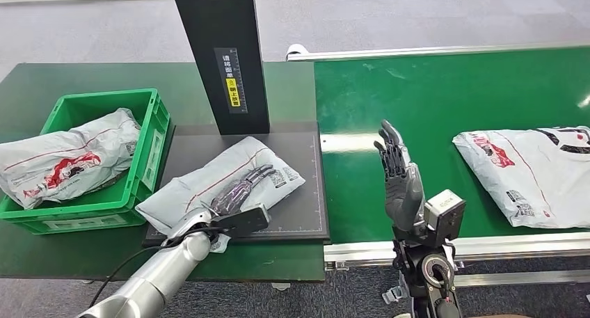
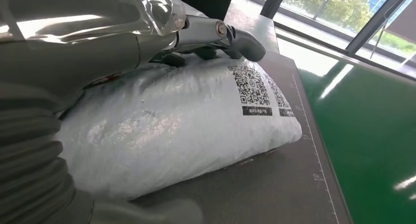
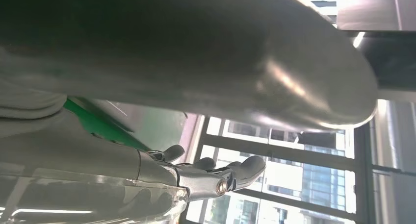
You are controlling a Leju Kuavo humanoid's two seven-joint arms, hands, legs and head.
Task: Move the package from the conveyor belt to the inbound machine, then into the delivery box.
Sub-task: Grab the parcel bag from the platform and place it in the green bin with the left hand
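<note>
Resting flat on a grey package [image 1: 222,182], left hand [image 1: 240,190], fingers [image 1: 252,177] stretched along the top of the bag, laid on it rather than wrapped around it. Seen up close from the left wrist: fingertips [image 2: 240,40] pressed onto the plastic just above the printed QR codes [image 2: 250,84]. Lying on the dark plate of the inbound machine [image 1: 306,213], that package, in front of the black upright column [image 1: 222,53], beside the green delivery box [image 1: 149,147]. Already inside the box: another grey package [image 1: 66,154] with red print. Raised over the green conveyor belt [image 1: 445,95], right hand [image 1: 398,168], upright, fingers straight and slightly apart, holding nothing. Waiting further right on the belt, well apart from that hand: a third package [image 1: 532,168], white-grey with red and black markings.
</note>
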